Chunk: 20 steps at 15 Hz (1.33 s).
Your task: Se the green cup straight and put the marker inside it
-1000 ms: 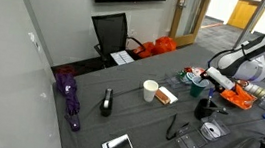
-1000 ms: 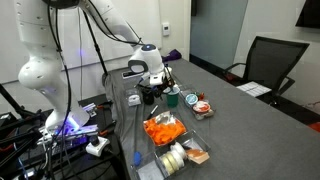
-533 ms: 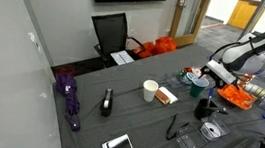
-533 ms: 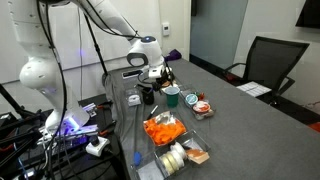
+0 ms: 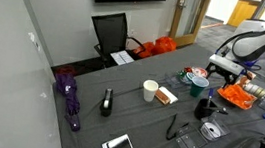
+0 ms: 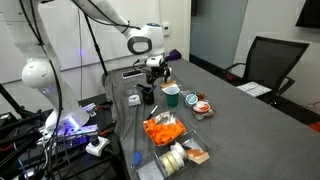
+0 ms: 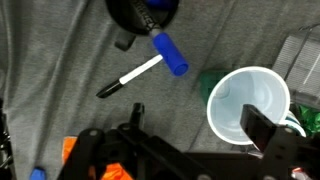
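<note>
The green cup is standing upright; I am hovering my gripper wide and empty; next, rising away from the table.

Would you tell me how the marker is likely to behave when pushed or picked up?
The marker is a slim round barrel lying flat, so a sideways push will probably roll it. It looks rigid and light, though its smooth plastic may slip when gripped.

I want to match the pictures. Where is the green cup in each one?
In an exterior view: green cup right of centre.
In an exterior view: green cup near the middle.
Wrist view: green cup at the right, upright.
Shared landmark: the gripper, close by it.
</note>
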### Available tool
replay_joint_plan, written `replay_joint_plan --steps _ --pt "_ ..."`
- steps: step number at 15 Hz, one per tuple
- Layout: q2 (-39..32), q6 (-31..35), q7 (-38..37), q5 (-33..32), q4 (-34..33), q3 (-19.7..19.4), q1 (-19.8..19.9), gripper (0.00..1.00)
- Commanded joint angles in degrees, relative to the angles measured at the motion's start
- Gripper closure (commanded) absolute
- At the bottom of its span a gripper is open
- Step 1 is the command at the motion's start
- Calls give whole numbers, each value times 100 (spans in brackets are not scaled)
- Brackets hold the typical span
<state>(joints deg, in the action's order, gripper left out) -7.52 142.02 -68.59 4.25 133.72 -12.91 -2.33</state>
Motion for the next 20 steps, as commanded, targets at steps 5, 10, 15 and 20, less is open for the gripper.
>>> replay_joint_plan --steps 5,10,15,20 --pt "630 -2499 252 -508 -907 307 420 0" --pt "647 -2457 156 -450 -940 413 481 0" --pt "646 -2457 153 -450 -937 423 487 0" --pt "646 -2457 153 -450 -937 423 491 0"
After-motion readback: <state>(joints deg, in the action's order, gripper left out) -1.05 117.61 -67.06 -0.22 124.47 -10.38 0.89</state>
